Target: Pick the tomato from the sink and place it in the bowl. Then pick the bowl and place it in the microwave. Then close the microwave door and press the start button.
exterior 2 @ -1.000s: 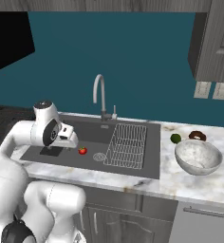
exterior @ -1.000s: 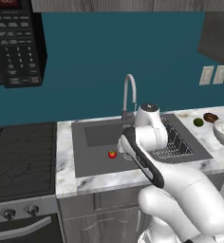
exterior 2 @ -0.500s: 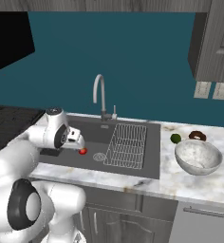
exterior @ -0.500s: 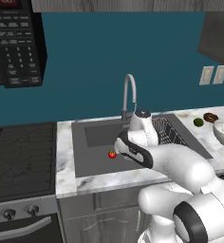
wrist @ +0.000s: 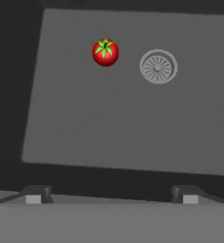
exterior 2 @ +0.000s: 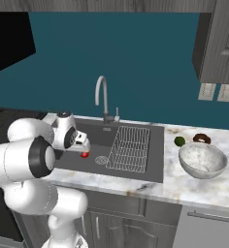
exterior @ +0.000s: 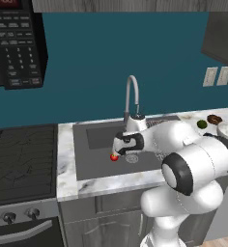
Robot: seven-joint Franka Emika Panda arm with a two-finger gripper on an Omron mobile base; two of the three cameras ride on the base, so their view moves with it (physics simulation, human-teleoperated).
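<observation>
— One second back the arm stood upright over the right half of the sink, near the wire rack. What differs?

— It has folded down and swung left. The gripper (exterior: pixel 117 150) now hangs low over the sink (exterior: pixel 92 159), just above the tomato (exterior: pixel 114 157), and the forearm lies almost level across the basin.

— Has the tomato shifted?

— No. It sits at the same spot on the sink floor, just beside the drain (wrist: pixel 158 66) on the side away from the wire rack (exterior 2: pixel 130 148), apart from it.

— Jaws?

— Spread wide and empty; the hand view shows both dark fingertips (wrist: pixel 36 194) far apart with nothing between them, and the tomato (wrist: pixel 105 51) lies well ahead of them.

— Which way does it point?

— It is round, with no long axis. Its green stem star faces up toward the hand camera.

— The other things?

— The bowl (exterior 2: pixel 202 160) stands on the counter right of the sink, with a green fruit (exterior 2: pixel 179 141) and a brown ring (exterior 2: pixel 202 138) just behind it. The microwave (exterior: pixel 17 46) hangs upper left above the stove (exterior: pixel 20 161).
</observation>
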